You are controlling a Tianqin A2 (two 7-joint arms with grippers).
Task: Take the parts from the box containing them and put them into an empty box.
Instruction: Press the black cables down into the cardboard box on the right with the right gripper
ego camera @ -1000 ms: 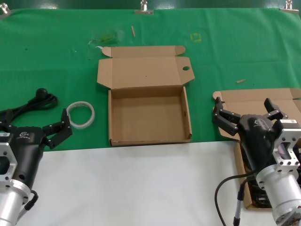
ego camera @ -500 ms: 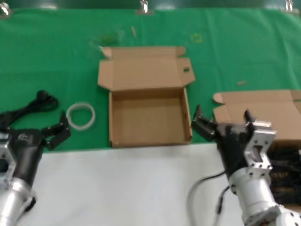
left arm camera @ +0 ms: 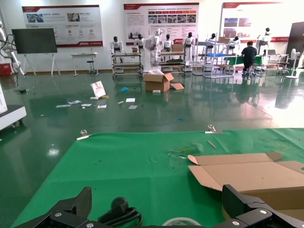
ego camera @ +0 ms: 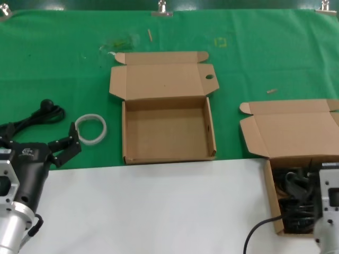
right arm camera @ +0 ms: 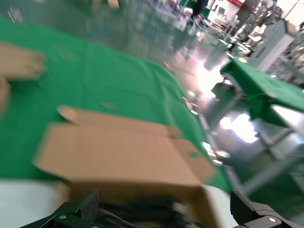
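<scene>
The empty box (ego camera: 167,132) lies open in the middle of the green cloth, with a round hole (ego camera: 209,76) in its lid tab. The box containing the parts (ego camera: 270,185) lies open at the right front; black coiled cables (ego camera: 294,200) lie inside it. My right gripper (right arm camera: 166,216) is open and hovers just above those cables (right arm camera: 147,209); in the head view only its silver wrist (ego camera: 329,209) shows. My left gripper (ego camera: 66,145) is open and empty at the left front, near the table's white strip; it also shows in the left wrist view (left arm camera: 159,216).
A black cord with a ball end (ego camera: 45,108) and a white translucent ring (ego camera: 91,128) lie on the green cloth left of the empty box. The right box's lid (ego camera: 296,132) lies folded back. A white strip (ego camera: 159,206) runs along the table's front.
My right arm swung left toward the empty box's near right corner, then back right and down over the box with cables. The left arm has not moved.
</scene>
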